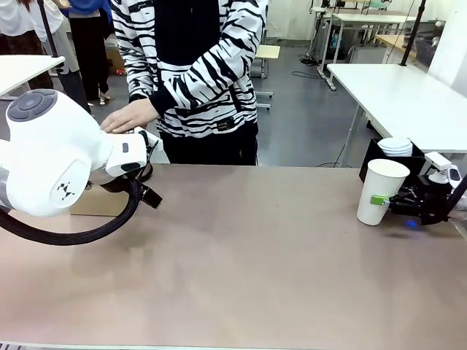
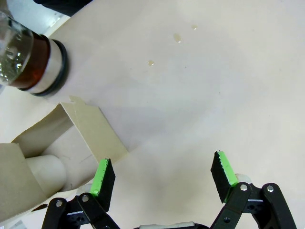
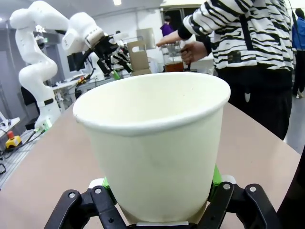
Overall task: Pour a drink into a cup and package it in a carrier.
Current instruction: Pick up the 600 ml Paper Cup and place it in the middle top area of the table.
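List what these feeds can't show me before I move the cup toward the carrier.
Carrier: front view, the left arm's joint covers most of it; left wrist view, the edge cuts it off, cup holes unseen.
Drink: left wrist view, the corner crops its jug, so the level is unknown.
Cup interior: right wrist view, its own wall hides it.
Right claw: right wrist view, the cup covers its fingertips.

At our right the cup [image 1: 380,182] stands on the counter [image 1: 241,255] between the fingers of our right pincer [image 1: 387,200], a stack of lids [image 1: 395,146] behind it. At our left the carrier [image 2: 90,129] lies beside our left pincer [image 2: 164,179], the jug [image 2: 26,57] beyond.
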Tool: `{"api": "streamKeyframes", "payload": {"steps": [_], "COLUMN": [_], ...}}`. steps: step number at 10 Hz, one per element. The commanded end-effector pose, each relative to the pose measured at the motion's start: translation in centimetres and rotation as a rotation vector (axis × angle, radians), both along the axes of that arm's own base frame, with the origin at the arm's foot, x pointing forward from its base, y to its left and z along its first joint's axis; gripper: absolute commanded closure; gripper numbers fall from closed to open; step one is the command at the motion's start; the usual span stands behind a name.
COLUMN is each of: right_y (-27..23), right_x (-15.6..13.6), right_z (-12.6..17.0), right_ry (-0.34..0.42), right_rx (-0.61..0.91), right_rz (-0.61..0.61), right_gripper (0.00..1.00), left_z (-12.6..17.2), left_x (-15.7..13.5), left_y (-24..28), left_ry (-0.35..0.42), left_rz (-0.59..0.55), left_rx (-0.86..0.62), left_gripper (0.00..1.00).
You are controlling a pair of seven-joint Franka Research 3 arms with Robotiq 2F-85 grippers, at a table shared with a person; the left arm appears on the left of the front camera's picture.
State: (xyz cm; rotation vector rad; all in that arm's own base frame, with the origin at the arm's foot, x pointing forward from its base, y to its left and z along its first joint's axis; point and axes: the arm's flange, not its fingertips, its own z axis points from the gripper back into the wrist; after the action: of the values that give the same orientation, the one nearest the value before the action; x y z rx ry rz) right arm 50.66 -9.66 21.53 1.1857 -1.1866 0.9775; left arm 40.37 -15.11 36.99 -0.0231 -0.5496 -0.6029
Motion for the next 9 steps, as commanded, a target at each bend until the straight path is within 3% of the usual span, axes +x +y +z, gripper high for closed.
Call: {"api": "streamKeyframes", "payload": {"steps": [1,3,4,6,8,9], "right_y": [0.6,0.1,1.8,6.5,11.5,14.3], "right_x": [0.0,0.0,-1.4,-3.8,-3.8,-2.3], "right_z": [0.0,0.0,2.1,6.9,9.9,10.6], "right_ry": [-0.002,0.000,-0.041,-0.084,-0.090,-0.066], "right_rx": [0.003,0.001,0.007,-0.003,0.000,0.013], "right_rz": [-0.003,0.002,-0.103,-0.128,-0.153,-0.164], "right_gripper": [0.20,0.16,0.20,0.20,0.20,0.20], "left_z": [0.0,0.0,0.0,0.0,0.0,0.0], "left_x": [0.0,0.0,0.0,0.0,0.0,0.0], "left_y": [0.0,0.0,0.0,0.0,0.0,0.0], "left_ry": [0.000,0.000,0.000,0.000,0.000,0.000], "left_rz": [-0.002,-0.002,-0.002,-0.002,-0.002,-0.002], "left_rx": [-0.001,-0.001,-0.001,-0.001,-0.001,-0.001], "left_gripper": [0.00,0.00,0.00,0.00,0.00,0.00]}}
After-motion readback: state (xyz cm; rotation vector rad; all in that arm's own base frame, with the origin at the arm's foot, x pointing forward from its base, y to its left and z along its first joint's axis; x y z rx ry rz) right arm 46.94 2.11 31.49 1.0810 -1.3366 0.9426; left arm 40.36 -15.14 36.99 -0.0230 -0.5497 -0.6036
